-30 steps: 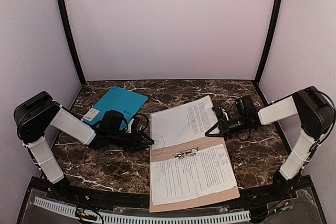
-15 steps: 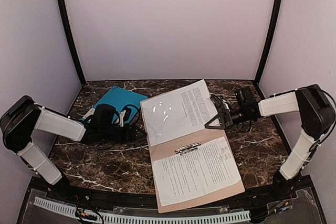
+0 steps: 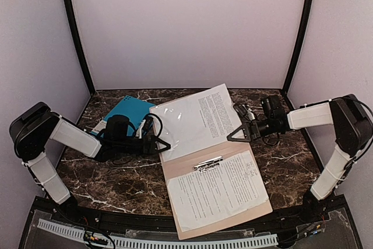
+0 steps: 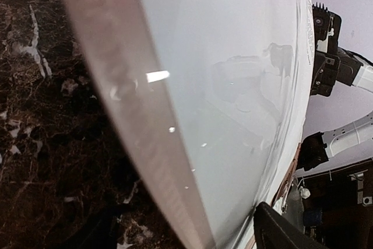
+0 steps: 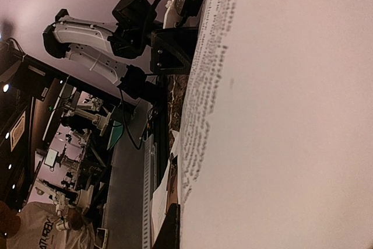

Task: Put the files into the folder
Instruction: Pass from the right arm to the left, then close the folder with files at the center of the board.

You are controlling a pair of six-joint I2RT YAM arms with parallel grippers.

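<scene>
The tan folder (image 3: 178,170) lies open at the table's middle, its metal clip (image 3: 208,163) at the hinge. One printed file (image 3: 215,193) rests on the near half. The far flap (image 3: 180,123) is lifted off the table, with a glossy inner face and another printed file (image 3: 218,115) on it. My right gripper (image 3: 234,136) is shut on that flap's right edge; in the right wrist view the printed sheet (image 5: 280,115) fills the right half of the frame. My left gripper (image 3: 164,144) stands open at the flap's left edge, and the flap (image 4: 221,97) passes between its fingers (image 4: 280,231).
A teal folder (image 3: 131,115) with a white label lies at the back left, under the left arm. The enclosure's walls stand close on three sides. A slotted rail (image 3: 157,242) runs along the near edge.
The far flap has risen off the table and the folder has swung slightly. My left gripper pulled back, opened wider and came again to the flap's left edge. The right gripper stayed shut.
</scene>
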